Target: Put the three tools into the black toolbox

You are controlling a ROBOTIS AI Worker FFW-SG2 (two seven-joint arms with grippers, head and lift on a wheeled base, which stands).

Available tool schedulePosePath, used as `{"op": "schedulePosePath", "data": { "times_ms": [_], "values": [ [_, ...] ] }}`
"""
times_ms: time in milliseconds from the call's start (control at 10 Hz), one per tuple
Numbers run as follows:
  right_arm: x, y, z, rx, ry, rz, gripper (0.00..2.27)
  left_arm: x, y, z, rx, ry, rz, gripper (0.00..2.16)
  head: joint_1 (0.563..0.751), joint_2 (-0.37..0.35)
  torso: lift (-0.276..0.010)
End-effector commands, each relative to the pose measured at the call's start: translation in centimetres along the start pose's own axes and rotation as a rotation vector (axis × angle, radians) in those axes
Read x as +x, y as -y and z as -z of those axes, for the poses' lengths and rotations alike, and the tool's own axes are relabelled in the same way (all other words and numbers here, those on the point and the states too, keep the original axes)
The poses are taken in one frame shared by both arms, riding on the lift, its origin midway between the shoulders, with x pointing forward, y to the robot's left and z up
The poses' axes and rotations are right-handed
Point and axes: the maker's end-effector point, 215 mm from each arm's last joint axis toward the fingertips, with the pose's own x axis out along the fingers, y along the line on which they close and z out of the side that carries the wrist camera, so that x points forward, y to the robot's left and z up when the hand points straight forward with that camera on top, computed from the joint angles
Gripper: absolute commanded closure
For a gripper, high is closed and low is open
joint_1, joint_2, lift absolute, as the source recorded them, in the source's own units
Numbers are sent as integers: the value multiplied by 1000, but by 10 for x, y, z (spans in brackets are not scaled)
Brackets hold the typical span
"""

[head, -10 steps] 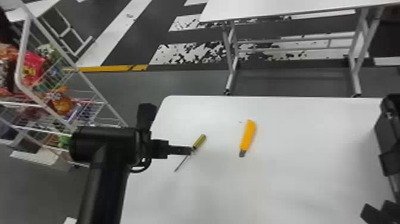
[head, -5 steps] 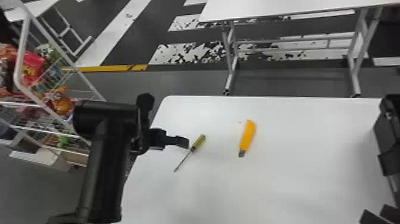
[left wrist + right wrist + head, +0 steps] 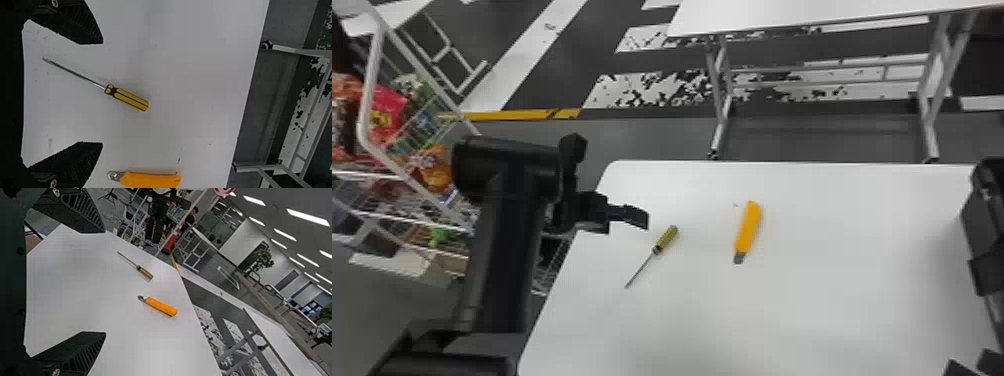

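Left of the middle of the head view, on the white table [image 3: 832, 310], a screwdriver [image 3: 666, 240] lies aslant, its yellow-and-black handle toward the upper right and its thin shaft toward the lower left. The left gripper [image 3: 102, 93] hangs over the table by it, empty, fingers spread wide; that spread seems meant to give the handle room to come between the pads. As the tool lies slanted to them, the wrist may need a slight turn to close squarely on the handle; a grip on the shaft would probably let it swing.

Nearer the middle is the orange box cutter [image 3: 749, 227], blade end downward, well apart from the screwdriver, so either could likely be picked without nudging the other. At the right edge is part of my right arm; the black toolbox [image 3: 991, 215] and the third tool I cannot see. The right gripper [image 3: 105, 282], at the lower right corner, is also empty and open, perhaps because the left arm is better placed for the screwdriver.
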Motion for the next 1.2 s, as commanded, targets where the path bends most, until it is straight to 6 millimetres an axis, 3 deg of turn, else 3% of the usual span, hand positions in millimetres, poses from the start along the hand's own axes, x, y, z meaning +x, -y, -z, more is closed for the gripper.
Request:
{"op": "schedulePosePath", "data": {
  "times_ms": [0,200,600,900,1100],
  "values": [
    [-4,2,0,0,1,8,66,14,3,18,-13,-58,33,73,695,340,-51],
    [-6,4,-1,0,6,14,66,33,8,28,109,-81,39,73,695,317,-51],
    [-12,11,2,6,4,28,66,48,-22,20,322,-112,-62,76,695,327,-51],
    [-13,16,0,4,20,40,66,59,4,25,353,-142,13,76,695,310,-51],
    [-13,17,1,7,23,43,66,67,5,34,379,-194,17,80,695,285,-51]
  ]
}}
